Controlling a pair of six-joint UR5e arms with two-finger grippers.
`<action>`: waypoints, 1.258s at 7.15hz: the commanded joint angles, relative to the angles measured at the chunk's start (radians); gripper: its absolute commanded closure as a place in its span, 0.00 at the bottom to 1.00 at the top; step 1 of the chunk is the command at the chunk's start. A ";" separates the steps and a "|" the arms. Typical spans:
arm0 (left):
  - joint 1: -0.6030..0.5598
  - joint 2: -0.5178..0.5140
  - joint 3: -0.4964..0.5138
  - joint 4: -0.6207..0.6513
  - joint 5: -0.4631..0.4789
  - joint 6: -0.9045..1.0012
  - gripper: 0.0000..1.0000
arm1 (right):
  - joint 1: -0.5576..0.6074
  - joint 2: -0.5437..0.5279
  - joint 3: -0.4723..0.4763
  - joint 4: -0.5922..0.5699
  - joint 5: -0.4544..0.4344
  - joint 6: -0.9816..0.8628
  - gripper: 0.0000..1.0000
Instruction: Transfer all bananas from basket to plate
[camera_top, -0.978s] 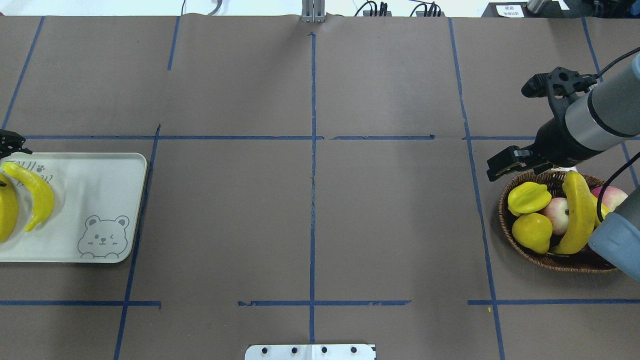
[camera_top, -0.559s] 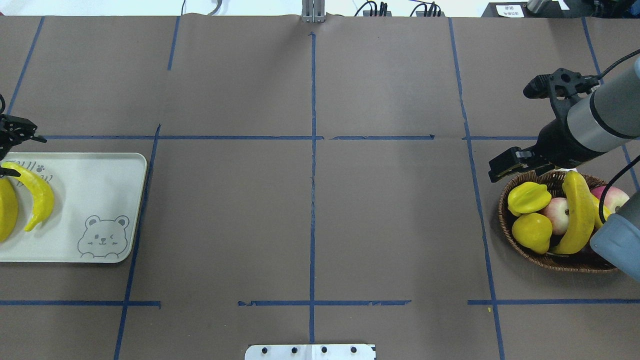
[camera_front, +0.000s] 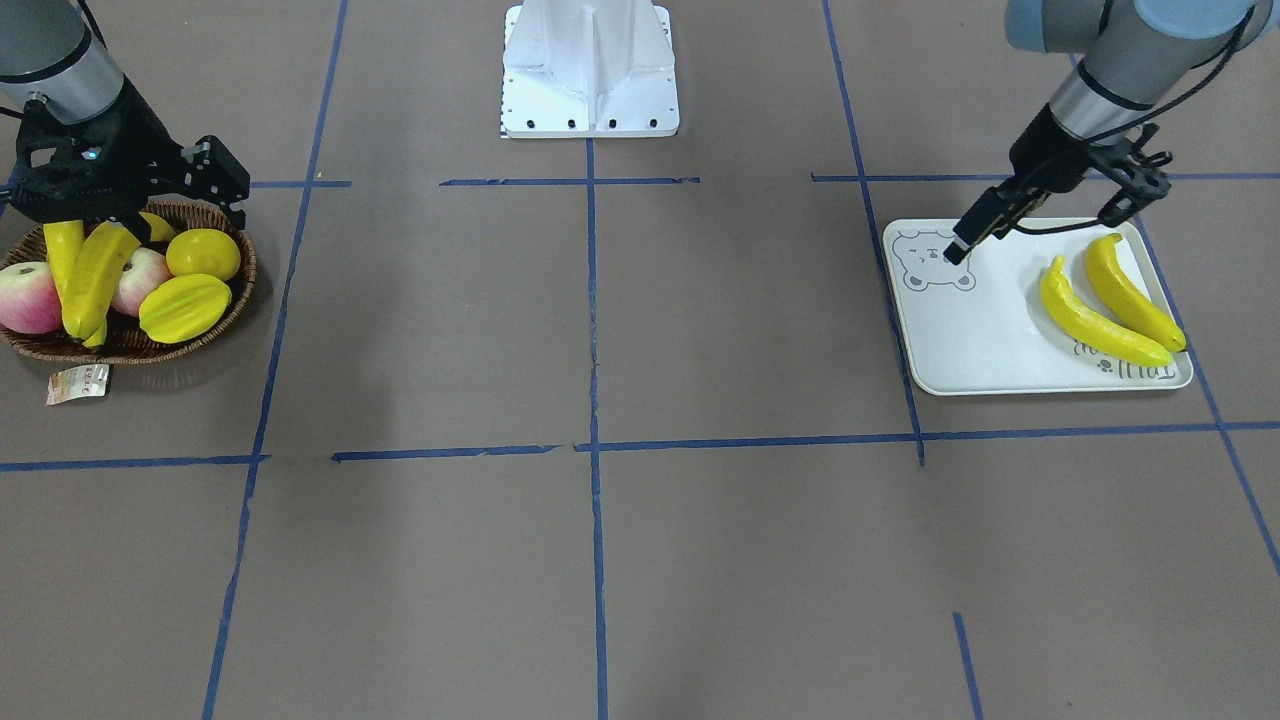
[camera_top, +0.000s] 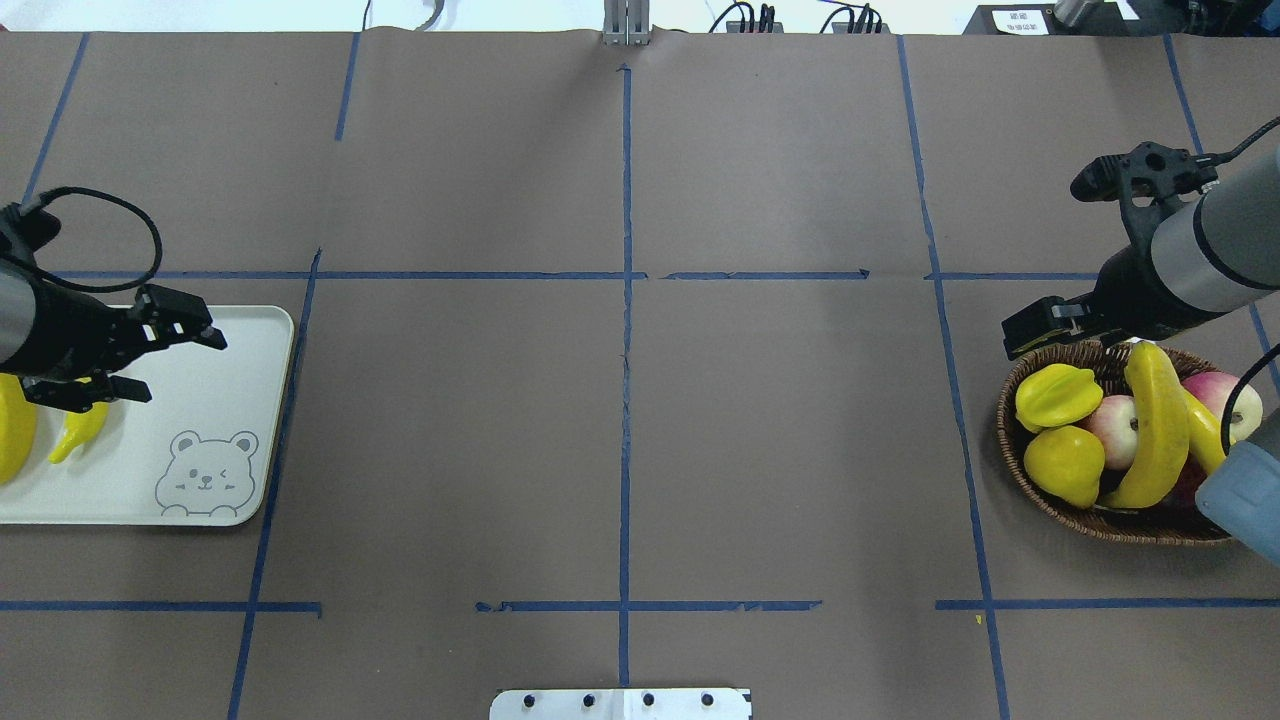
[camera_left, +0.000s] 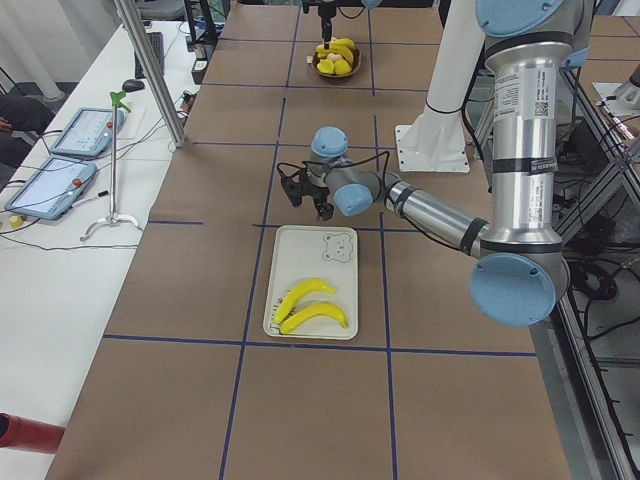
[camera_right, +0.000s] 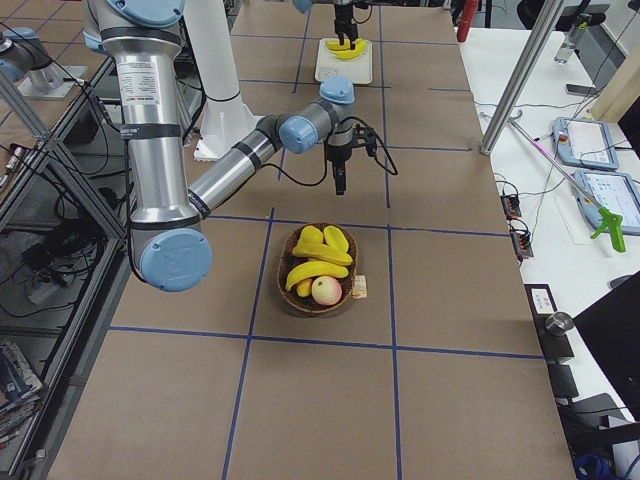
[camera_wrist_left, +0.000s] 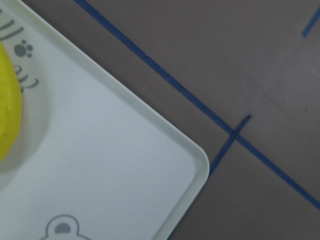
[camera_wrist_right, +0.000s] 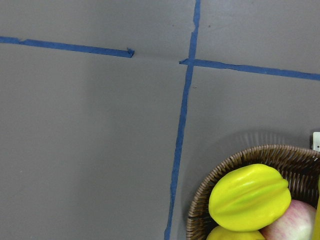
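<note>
Spanning every view, the table (camera_top: 620, 430) is covered in brown paper crossed by blue tape lines, with the plate at the robot's left end and the basket at its right end, well apart. The left arm (camera_left: 440, 215) reaches out over the plate (camera_front: 985, 345). The left gripper (camera_top: 186, 371) hangs above the plate's bare middle, between the fruit and the bear drawing, its fingers spread wide with nothing between them. The right arm (camera_right: 240, 150) stretches toward the basket (camera_top: 1130, 527). The right gripper (camera_front: 128, 195) hovers raised above it, clear of the fruit, fingers likewise apart and empty. Two of the bananas (camera_front: 1092, 318) lie side by side on the plate's lettered half, the second banana (camera_front: 1130, 290) just beside the first. Two more are in the basket: a long banana (camera_top: 1155, 430) draped over the pile and another banana (camera_top: 1205, 430) partly hidden behind it. Around them sit a starfruit (camera_top: 1055, 395), a round yellow fruit (camera_top: 1065, 465) and two apples (camera_top: 1113, 428). A small paper tag (camera_front: 78, 383) lies on the table just beside the basket.
</note>
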 joint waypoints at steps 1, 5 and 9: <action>0.126 -0.077 -0.062 0.122 0.009 0.048 0.00 | -0.002 -0.085 0.048 0.002 -0.065 0.001 0.00; 0.148 -0.096 -0.056 0.122 0.009 0.048 0.00 | -0.089 -0.384 0.049 0.388 -0.158 0.208 0.01; 0.148 -0.100 -0.050 0.122 0.010 0.046 0.00 | -0.255 -0.477 -0.002 0.543 -0.340 0.436 0.01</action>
